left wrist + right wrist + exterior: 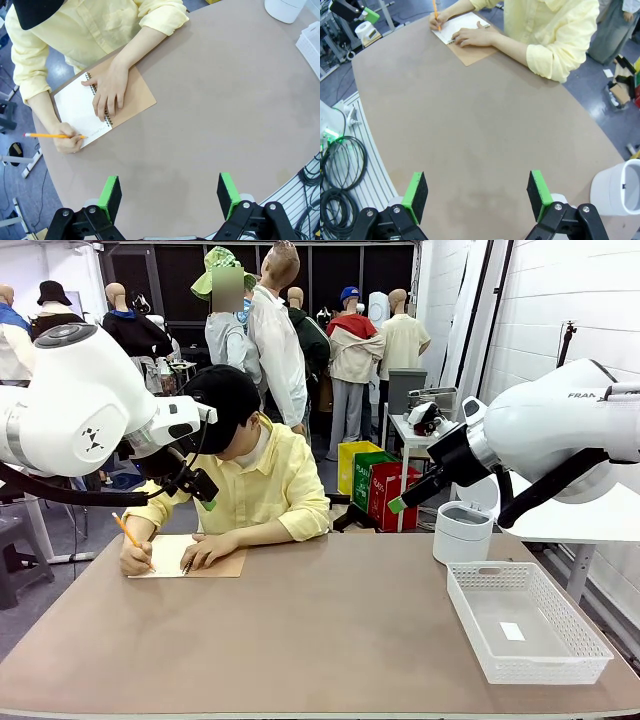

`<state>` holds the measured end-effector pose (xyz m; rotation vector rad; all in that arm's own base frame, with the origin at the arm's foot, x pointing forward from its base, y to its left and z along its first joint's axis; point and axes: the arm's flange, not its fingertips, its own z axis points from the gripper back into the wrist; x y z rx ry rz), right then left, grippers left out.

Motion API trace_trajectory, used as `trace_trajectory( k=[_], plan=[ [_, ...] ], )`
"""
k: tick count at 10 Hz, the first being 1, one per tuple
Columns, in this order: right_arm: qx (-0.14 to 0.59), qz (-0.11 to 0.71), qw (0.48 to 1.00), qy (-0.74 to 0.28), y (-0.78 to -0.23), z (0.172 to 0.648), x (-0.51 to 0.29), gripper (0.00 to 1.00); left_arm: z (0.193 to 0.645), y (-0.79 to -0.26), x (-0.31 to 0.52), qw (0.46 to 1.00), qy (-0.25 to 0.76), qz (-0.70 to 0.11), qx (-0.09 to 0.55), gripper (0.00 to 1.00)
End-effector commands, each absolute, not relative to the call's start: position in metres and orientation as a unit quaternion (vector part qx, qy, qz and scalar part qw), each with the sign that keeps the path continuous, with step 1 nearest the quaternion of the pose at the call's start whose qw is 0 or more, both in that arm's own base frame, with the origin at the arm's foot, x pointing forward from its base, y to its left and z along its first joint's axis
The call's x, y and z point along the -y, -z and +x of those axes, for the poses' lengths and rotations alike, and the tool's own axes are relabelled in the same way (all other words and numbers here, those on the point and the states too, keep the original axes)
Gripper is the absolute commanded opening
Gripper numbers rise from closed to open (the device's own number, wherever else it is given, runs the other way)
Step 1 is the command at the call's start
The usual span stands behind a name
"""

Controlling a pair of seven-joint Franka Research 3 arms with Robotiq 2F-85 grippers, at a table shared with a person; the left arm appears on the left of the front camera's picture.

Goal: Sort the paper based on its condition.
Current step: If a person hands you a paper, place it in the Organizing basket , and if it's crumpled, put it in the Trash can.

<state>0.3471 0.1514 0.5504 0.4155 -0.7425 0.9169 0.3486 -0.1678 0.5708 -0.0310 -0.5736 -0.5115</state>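
Left wrist view: left gripper (170, 192) wide open, empty, above table (225, 100). Right gripper (477, 195) likewise. Paper (75, 107) bound in notebook (135, 97) under person's hand (107, 92). Risk: early reach strikes hand, pencil (52, 135).

White paper (75, 110) lies flat in the open notebook (137, 97).

A white brick wall (560, 300) runs along the right, and dark panels (180, 275) line the far end. A brown table (330, 640) stands on grey-blue floor (85, 535), with yellow, green and red crates (378, 480) behind it.
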Motion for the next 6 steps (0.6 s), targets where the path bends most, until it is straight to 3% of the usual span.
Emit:
trace_trajectory(
  k=[1,6],
  plan=[
    [0.343,0.200,0.812,-0.427,-0.5499,0.3468,-0.1526,1.00,0.3485,-0.5718,0.1678,0.926,0.253,-0.014,0.281,1.00],
    [0.343,0.200,0.812,-0.427,-0.5499,0.3468,-0.1526,1.00,0.3485,-0.5718,0.1678,0.926,0.253,-0.014,0.281,1.00]
  ],
)
